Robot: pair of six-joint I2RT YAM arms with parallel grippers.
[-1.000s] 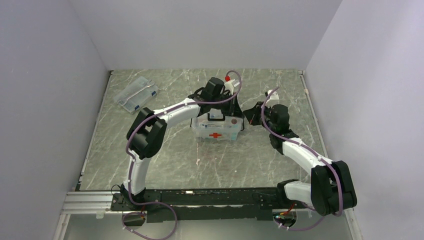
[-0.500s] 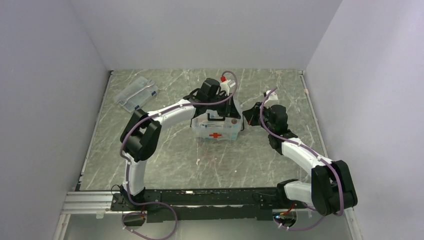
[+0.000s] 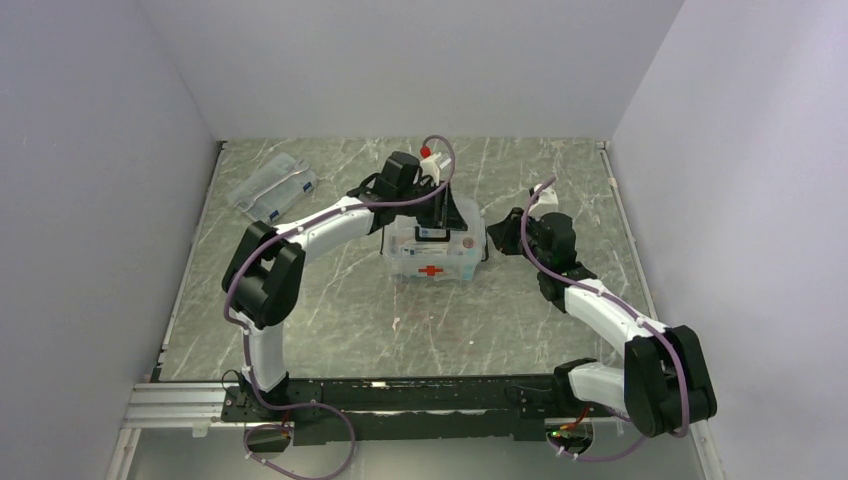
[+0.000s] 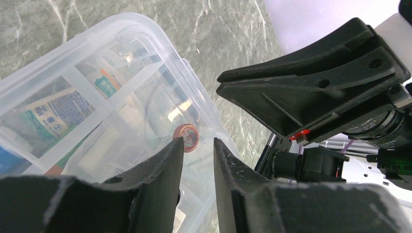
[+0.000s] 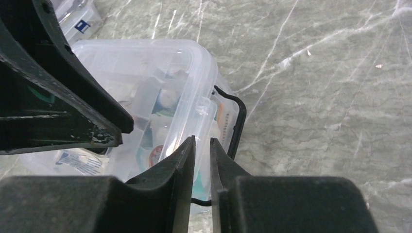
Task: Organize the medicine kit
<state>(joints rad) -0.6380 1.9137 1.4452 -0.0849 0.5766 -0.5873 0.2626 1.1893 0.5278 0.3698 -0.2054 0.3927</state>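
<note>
Left claw (image 3: 441, 212) sits further left now, over the medicine kit (image 3: 432, 265) on the table (image 3: 330, 310). Left wrist: its fingers (image 4: 160, 165) just parted slightly, pinching nothing. Right wrist: right claw (image 5: 201, 144) cracks apart too at the lid (image 5: 145, 73) edge, so I'd guess both are letting go

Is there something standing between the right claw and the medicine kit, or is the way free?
Nothing visible stands between them. The right claw is at the right end of the medicine kit, its tips close to the latch tab. The left claw hovers over the kit, not in that gap.
</note>
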